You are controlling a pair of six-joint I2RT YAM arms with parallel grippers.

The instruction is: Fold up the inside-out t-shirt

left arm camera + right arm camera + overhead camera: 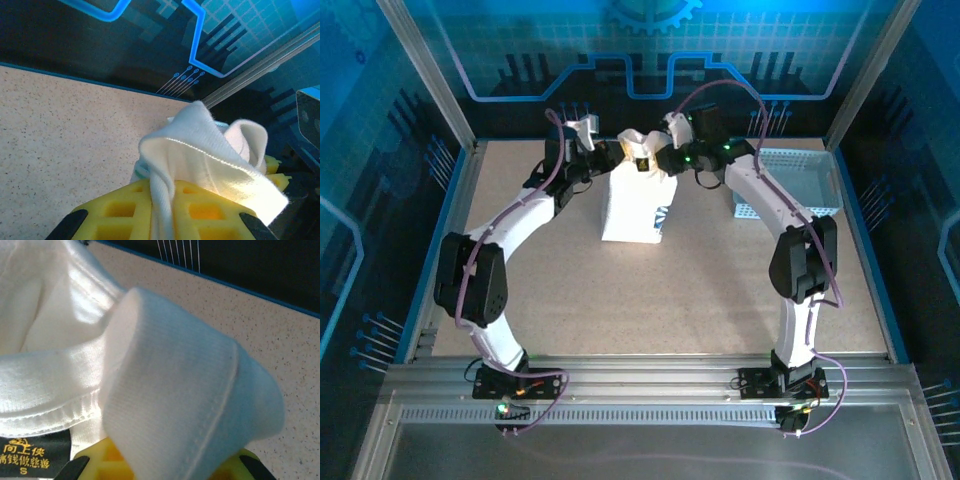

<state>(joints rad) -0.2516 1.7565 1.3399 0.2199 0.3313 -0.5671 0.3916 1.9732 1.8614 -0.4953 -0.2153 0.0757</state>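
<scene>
The left gripper (169,206) is pinched on a bunch of the white t-shirt (635,208), which is lifted at the far middle of the table (670,300) and hangs down to the tabletop. Just to its right, the right gripper (170,466) pinches the ribbed collar edge beside the black label (27,460). Bare tabletop lies to the left and near. The basket (800,180) sits at the far right edge, apart from the shirt.

L tool (167,200) pinched on white t-shirt (200,150), fabric bunched up above it; speckled worktop (65,130) behind.
</scene>
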